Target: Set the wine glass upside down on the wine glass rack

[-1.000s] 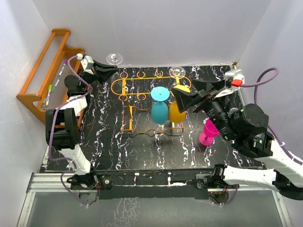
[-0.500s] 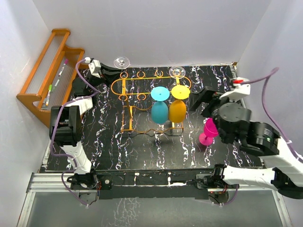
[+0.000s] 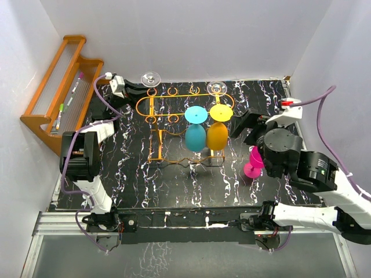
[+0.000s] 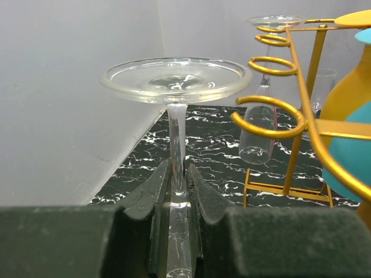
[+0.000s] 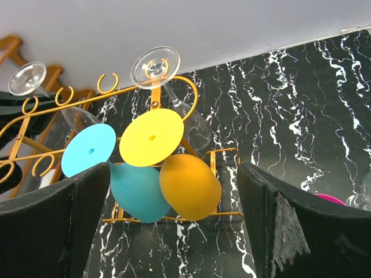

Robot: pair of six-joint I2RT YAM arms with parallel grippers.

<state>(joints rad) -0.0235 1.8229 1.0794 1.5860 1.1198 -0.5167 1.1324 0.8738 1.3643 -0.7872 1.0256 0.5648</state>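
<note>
My left gripper (image 3: 138, 88) is shut on the stem of a clear wine glass (image 3: 151, 77), held upside down with its foot up, just off the far left end of the orange wire rack (image 3: 174, 95). In the left wrist view the stem sits between my fingers (image 4: 178, 171), the foot (image 4: 175, 78) is above, and the rack's ring loops (image 4: 272, 116) are close on the right. My right gripper (image 3: 242, 123) is open and empty, to the right of the rack. A teal glass (image 3: 195, 136) and a yellow glass (image 3: 217, 134) hang upside down on the rack.
A second clear glass (image 3: 216, 88) hangs at the rack's far right end. A pink glass (image 3: 254, 162) stands on the marble table (image 3: 174, 185) under my right arm. A stepped wooden shelf (image 3: 58, 87) stands against the left wall. White walls close in at the back and sides.
My right gripper has drawn back to the right, away from the yellow glass that stays on the rack. My left gripper has carried the clear glass to the right, closer to the rack's end.
</note>
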